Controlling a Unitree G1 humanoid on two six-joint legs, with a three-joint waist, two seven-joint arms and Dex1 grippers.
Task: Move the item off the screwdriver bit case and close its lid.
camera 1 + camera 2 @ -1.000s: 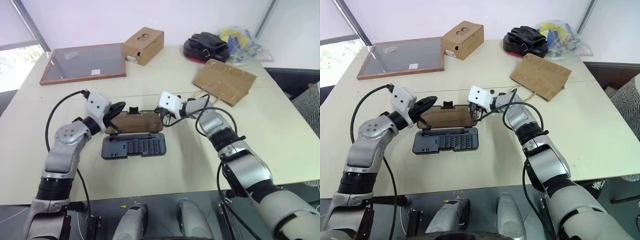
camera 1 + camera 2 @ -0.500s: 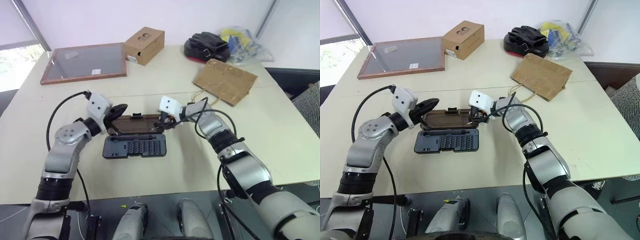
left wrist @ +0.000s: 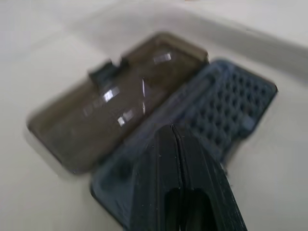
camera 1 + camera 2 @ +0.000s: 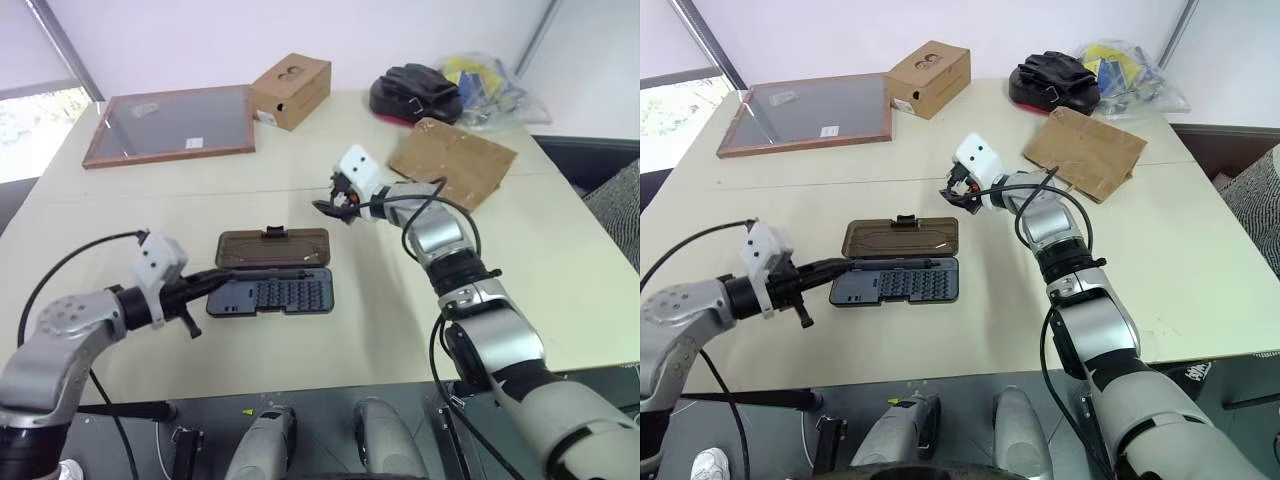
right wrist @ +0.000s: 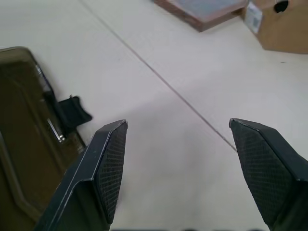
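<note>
1. Table [image 4: 560, 270]: pale top spanning most of the frame.
2. Wooden-framed glass panel [image 4: 170, 124]: upper left, flat on the table.
3. Brown paper bag [image 4: 455, 162]: upper right, flat on the table, well apart from the case; string handles at its near-left edge.
4. Cardboard box [image 4: 291, 90]: top centre, a printed logo on its top, just right of the panel.
5. Black pouch [image 4: 415, 88] and clear plastic bag [image 4: 487, 80]: top right corner, behind the paper bag.
6. Screwdriver bit case [image 4: 272, 294]: centre-left, grey tray with rows of bits, open.
7. Lid [image 4: 273, 248]: smoky brown, folded back flat on the table on the tray's far side, latch tab at its far edge.
8. Right gripper [image 4: 336, 206]: centre, just upper right of the lid, fingers spread wide, nothing between them.
9. Left gripper [image 4: 222, 279]: lower left, fingers [image 3: 166, 159] pressed together, empty, tip over the tray's left end.
</note>
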